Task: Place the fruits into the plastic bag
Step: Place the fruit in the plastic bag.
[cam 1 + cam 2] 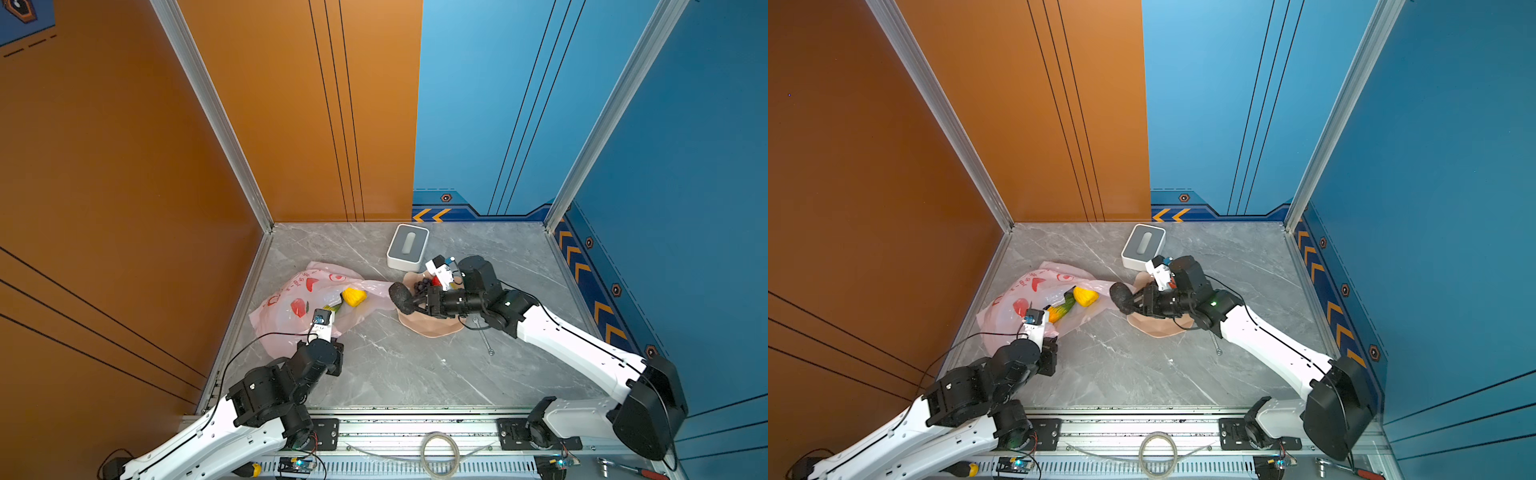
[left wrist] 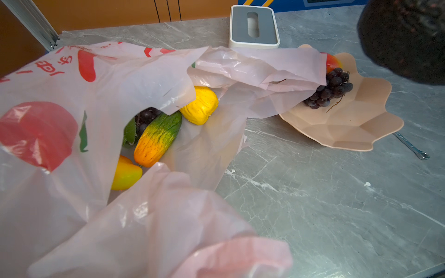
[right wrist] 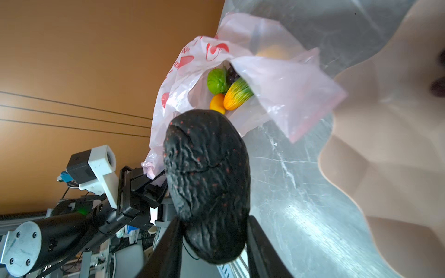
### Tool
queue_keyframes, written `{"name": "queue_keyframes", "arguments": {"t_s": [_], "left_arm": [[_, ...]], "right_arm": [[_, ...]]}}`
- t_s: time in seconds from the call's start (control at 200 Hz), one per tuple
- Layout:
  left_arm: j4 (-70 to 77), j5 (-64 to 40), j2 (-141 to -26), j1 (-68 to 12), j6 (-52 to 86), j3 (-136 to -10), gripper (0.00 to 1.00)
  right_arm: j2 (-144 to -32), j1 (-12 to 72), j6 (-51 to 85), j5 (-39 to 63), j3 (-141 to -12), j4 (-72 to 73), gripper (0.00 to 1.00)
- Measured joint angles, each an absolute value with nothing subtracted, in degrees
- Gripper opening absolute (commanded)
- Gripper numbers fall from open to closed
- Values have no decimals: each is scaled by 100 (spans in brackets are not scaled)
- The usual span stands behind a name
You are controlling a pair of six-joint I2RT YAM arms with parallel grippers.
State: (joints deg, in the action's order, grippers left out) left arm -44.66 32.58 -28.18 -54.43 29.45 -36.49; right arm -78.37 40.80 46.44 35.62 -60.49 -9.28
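Note:
The pink plastic bag [image 1: 291,309] [image 1: 1017,305] lies at the left with its mouth toward the plate. My left gripper [image 3: 154,179] is shut on the bag's near edge; in the left wrist view pink film hides its jaws. Inside the bag [image 2: 96,96] lie a yellow fruit [image 2: 199,106], an orange-green one [image 2: 156,139], a grape bunch [image 2: 144,118] and a lime-green one [image 3: 216,81]. My right gripper [image 3: 214,226] [image 1: 415,299] holds the blackish avocado [image 3: 207,173] [image 1: 1121,297], in the air between plate and bag mouth. Another grape bunch [image 2: 330,89] and a red mango [image 2: 333,62] lie on the plate.
The peach scalloped plate [image 2: 349,127] [image 1: 432,326] sits under my right wrist, with a bag handle draped over its edge. A white-and-grey box [image 1: 407,246] [image 2: 254,25] stands behind it. A small metal wrench [image 2: 411,146] lies beside the plate. Orange and blue walls close in the table.

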Motion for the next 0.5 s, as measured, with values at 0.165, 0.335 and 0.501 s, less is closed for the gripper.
{"name": "queue_keyframes", "arguments": {"t_s": [0.165, 0.335, 0.501], "left_arm": [[-4466, 3258, -2779, -5446, 2963, -3649, 0], [-4469, 3260, -2742, -5446, 2965, -3649, 0], [-4482, 3260, -2742, -5511, 2963, -3649, 0]], "right_arm": [[-8978, 4501, 4797, 3579, -6622, -611, 39], [-10261, 4733, 4904, 3629, -7472, -399, 39], [-11192, 4851, 5037, 3732, -8228, -287, 39]]}}
